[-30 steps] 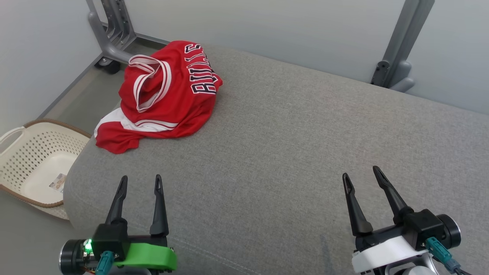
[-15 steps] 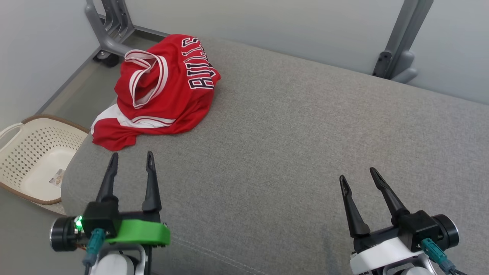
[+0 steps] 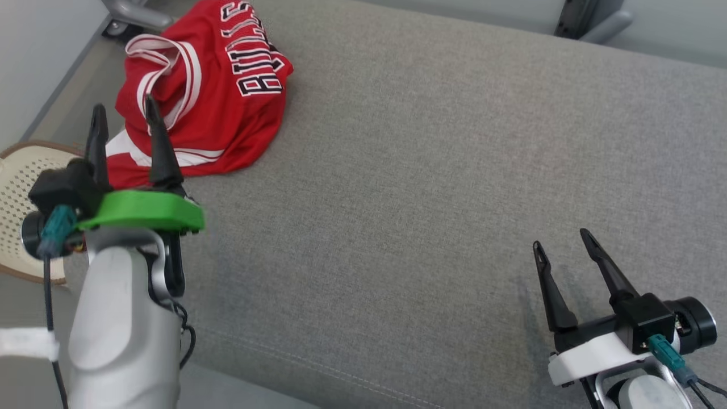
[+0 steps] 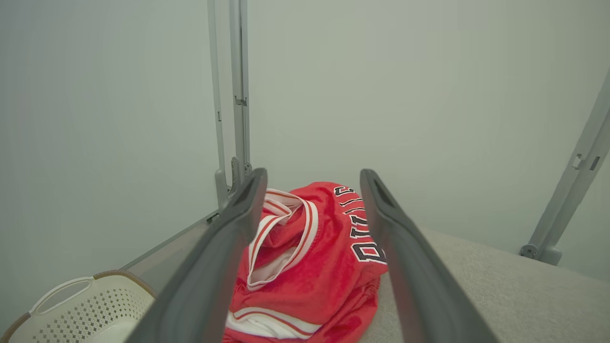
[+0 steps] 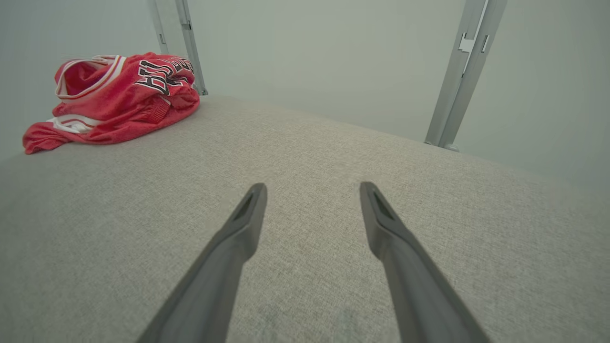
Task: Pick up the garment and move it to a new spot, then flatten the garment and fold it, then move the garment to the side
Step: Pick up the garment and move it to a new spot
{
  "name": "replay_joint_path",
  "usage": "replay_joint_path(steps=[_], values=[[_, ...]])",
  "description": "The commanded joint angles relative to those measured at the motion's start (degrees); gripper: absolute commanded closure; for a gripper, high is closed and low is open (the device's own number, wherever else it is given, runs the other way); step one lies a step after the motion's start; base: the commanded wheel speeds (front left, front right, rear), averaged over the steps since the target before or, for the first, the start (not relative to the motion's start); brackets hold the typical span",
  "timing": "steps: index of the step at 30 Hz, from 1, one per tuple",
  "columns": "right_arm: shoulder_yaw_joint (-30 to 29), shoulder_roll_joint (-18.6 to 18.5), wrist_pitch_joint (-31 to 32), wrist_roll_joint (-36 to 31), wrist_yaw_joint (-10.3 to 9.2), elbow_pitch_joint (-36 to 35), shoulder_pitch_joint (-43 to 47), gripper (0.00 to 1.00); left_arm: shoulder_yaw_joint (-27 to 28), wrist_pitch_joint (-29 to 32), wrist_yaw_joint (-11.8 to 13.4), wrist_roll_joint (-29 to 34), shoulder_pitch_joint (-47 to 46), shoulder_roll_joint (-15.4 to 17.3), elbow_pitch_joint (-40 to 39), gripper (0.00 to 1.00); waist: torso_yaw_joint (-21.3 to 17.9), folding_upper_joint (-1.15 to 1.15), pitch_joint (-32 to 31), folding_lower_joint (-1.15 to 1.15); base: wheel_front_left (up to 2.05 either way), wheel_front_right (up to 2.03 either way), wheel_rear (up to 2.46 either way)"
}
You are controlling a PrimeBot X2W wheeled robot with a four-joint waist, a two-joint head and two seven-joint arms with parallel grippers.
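Nearest, at the lower right of the head view, the right gripper hovers low over the grey cushion. Its two dark fingers are spread wide with nothing between them. On the robot's left, the left gripper reaches further forward on its pale forearm, its fingers likewise spread apart and empty. In the head view its fingertips overlap the near edge of the jersey. The left wrist view suggests they are raised just short of the cloth, though I cannot tell for sure whether they touch it. The jersey is red with white trim and dark lettering. It lies crumpled in a heap at the far left corner of the cushion, with one trimmed opening gaping upward. Beside that corner, lower down on the floor, sits a cream basket with a perforated wall. Beyond stand grey metal posts against a pale wall.
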Motion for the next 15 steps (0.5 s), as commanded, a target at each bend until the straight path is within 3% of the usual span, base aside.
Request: replay_joint_path(steps=[1, 7, 15], values=[[-0.36, -1.0, -0.27, 0.0, 0.0, 0.26, -1.28, 0.0, 0.3, -0.19, -0.62, -0.24, -4.06, 0.2, 3.95, 0.0, -0.86, 0.0, 5.68, 0.0, 0.0, 0.0, 0.0], [0.04, -3.76, -0.27, 0.25, 0.0, 0.81, -4.04, 0.0, 0.84, 5.57, -2.33, -2.51, -20.33, 2.09, 21.38, 0.0, -1.37, 0.0, 10.79, 0.0, 0.0, 0.0, 0.0], [-1.21, -5.15, -0.27, 1.01, 0.0, 1.01, -5.86, 0.0, 1.11, 16.13, -0.93, -3.6, -34.05, 5.29, 37.77, 0.0, -3.84, 0.0, 14.64, 0.0, 0.0, 0.0, 0.0]])
